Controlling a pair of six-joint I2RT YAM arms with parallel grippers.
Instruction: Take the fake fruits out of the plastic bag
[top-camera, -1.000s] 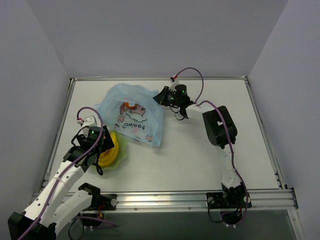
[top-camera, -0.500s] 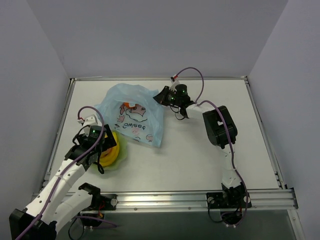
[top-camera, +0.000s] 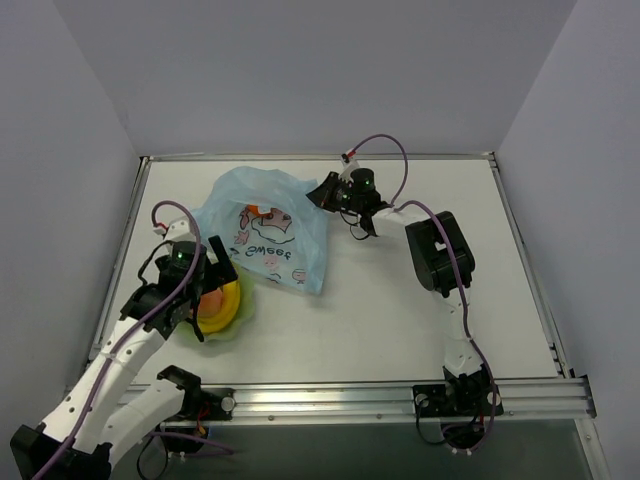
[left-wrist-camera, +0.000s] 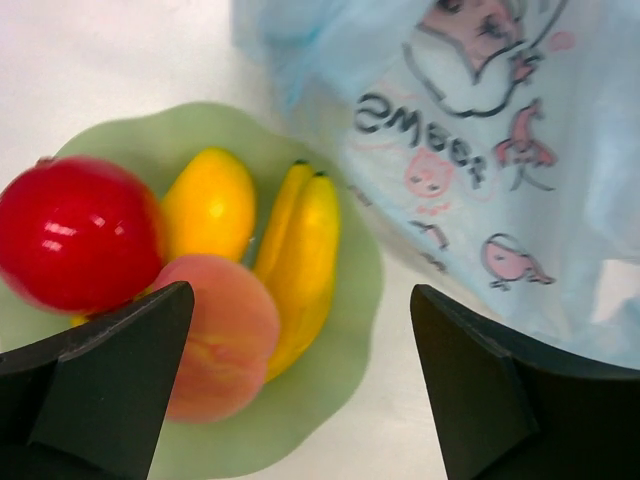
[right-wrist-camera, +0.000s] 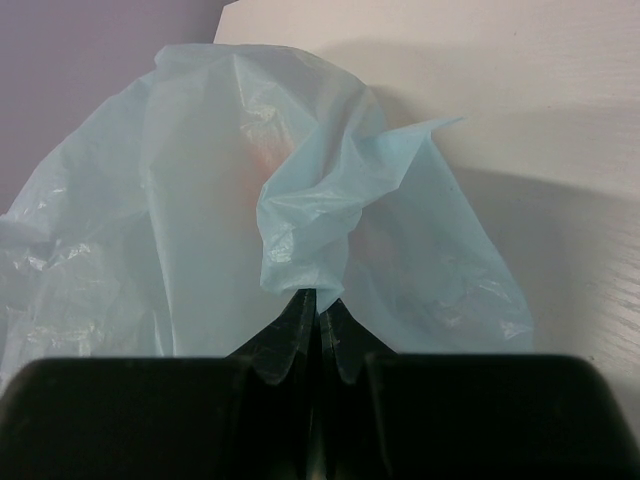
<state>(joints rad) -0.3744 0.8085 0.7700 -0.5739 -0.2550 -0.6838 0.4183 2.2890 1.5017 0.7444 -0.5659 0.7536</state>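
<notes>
My left gripper (left-wrist-camera: 300, 395) is open and empty, hovering over the pale green bowl (left-wrist-camera: 352, 300). The bowl holds a red fruit (left-wrist-camera: 70, 245), a yellow-orange fruit (left-wrist-camera: 210, 205), a banana bunch (left-wrist-camera: 305, 260) and a peach (left-wrist-camera: 222, 335). In the top view the left gripper (top-camera: 208, 288) is over the bowl (top-camera: 238, 318) at the near left. The light-blue plastic bag (top-camera: 280, 245) lies just beyond the bowl, and an orange (top-camera: 257, 211) shows through it. My right gripper (right-wrist-camera: 318, 300) is shut on a bunched edge of the bag (right-wrist-camera: 180, 220), at its far right side (top-camera: 325, 193).
The bag's printed side (left-wrist-camera: 500, 150) lies right beside the bowl's far rim. White table (top-camera: 400, 320) stretches to the right of the bag. Grey walls enclose the table on three sides, and a metal rail (top-camera: 400, 395) runs along the near edge.
My left gripper has drawn back from the bowl up and toward the far side, uncovering the peach in it. The right gripper and the bag have stayed put.
</notes>
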